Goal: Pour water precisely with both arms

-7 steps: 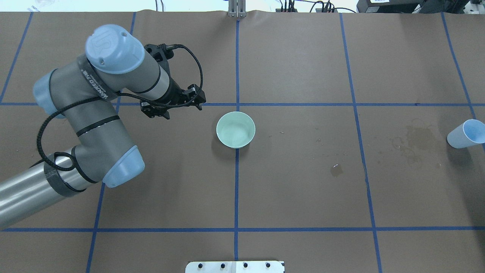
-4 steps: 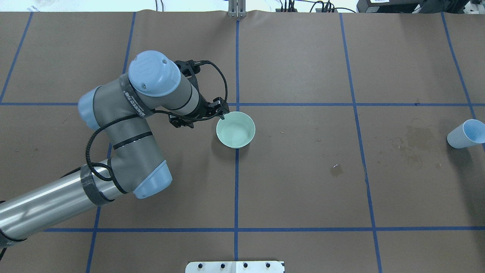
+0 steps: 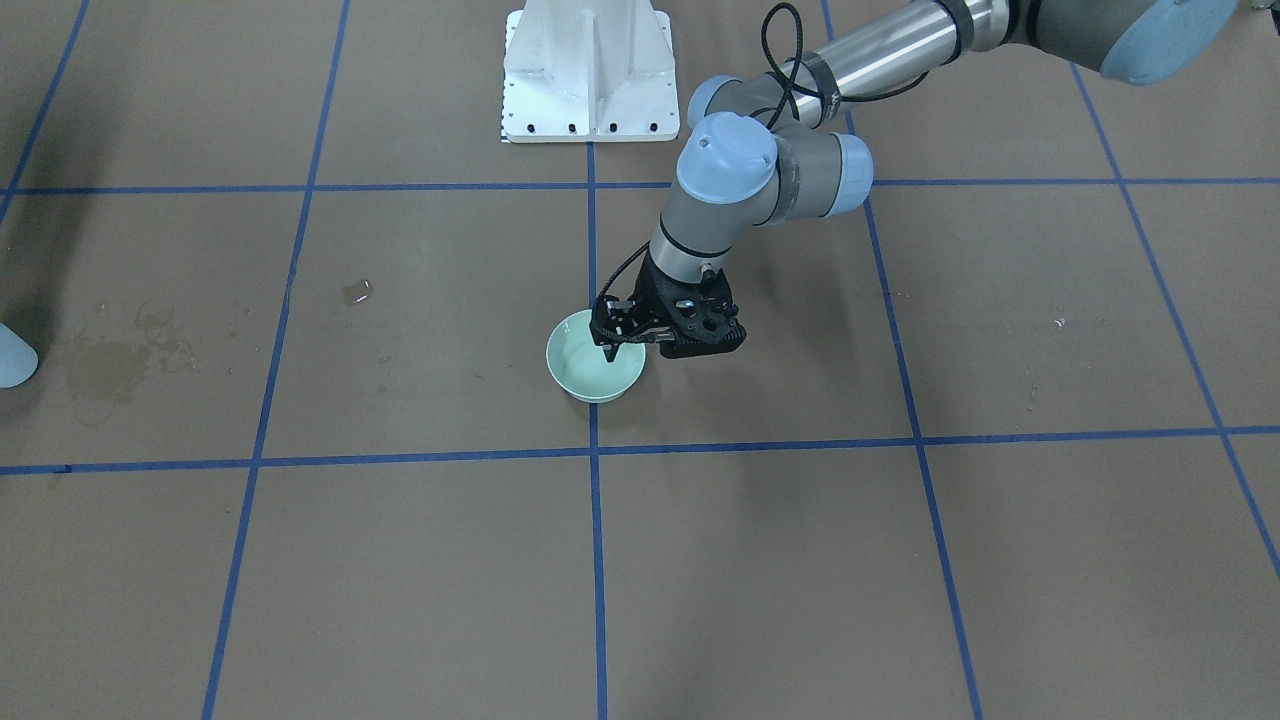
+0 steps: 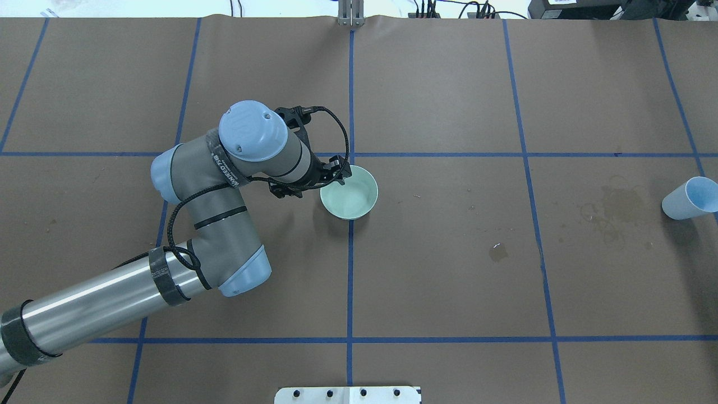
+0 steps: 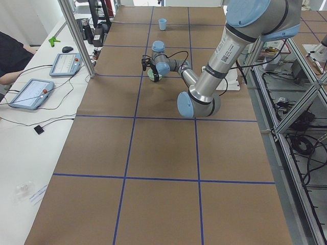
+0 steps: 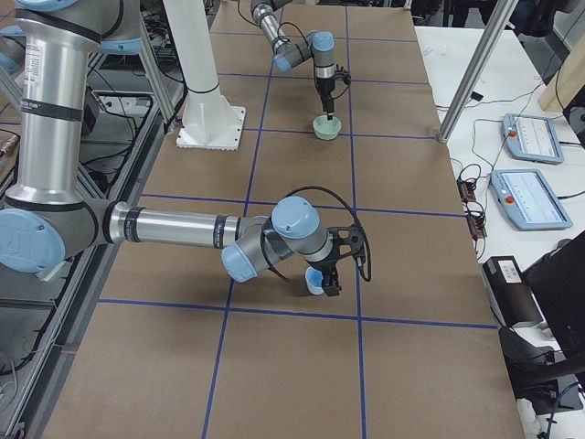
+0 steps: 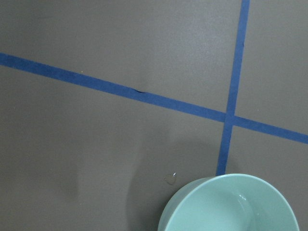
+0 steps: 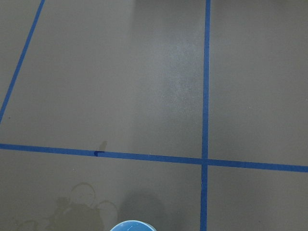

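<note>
- The left gripper [image 3: 648, 345] hung at the pale green bowl [image 4: 352, 195] with its fingers spread. One finger [image 3: 610, 350] dipped inside the rim and the other stood outside, so the wall lay between them, not yet pinched.
- We judged the step in hand to be securing the bowl, ahead of any pouring.
- The right gripper [image 6: 323, 280] showed only in a side view, with the blue cup [image 4: 687, 199] on the table well below its open fingers.
- Besides a wet patch near the blue cup, we made out a glinting drop on the paper [image 7: 96, 144], just outside the bowl's wall near the left fingers. What the cup held was hidden.
- Next, we judged, the left fingers had to close squarely on the wall without tipping the bowl. The cup, well apart from those fingers, then had to be brought over to it.
</note>
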Controlling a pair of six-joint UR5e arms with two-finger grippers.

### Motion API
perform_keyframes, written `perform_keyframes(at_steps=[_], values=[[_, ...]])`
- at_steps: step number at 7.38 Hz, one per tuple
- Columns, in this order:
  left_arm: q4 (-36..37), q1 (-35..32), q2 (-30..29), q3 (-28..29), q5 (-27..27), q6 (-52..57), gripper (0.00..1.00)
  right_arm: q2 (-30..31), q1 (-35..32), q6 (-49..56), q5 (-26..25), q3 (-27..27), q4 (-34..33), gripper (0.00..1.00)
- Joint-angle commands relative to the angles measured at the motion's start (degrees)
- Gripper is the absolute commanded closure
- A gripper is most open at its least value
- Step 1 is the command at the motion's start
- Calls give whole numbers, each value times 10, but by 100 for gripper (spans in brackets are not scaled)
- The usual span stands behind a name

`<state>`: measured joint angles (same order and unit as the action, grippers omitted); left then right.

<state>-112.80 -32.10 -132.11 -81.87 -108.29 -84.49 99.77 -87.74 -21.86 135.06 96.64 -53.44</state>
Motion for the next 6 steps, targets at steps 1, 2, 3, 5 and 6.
perform_keyframes(at_steps=[1,2,3,5,6], values=[[-3,3,-1,16,0,0,36,0,-3,2,1,-1,-2,1],[-3,3,-2,17,0,0,50,1,-6,2,1,0,-1,1],[-1,3,-2,17,0,-1,71,0,-7,2,1,0,-1,1],[4,3,-6,16,-3,-1,100,2,-8,2,1,0,-1,1],[4,3,-7,16,-4,2,100,2,-8,2,2,0,-1,1]])
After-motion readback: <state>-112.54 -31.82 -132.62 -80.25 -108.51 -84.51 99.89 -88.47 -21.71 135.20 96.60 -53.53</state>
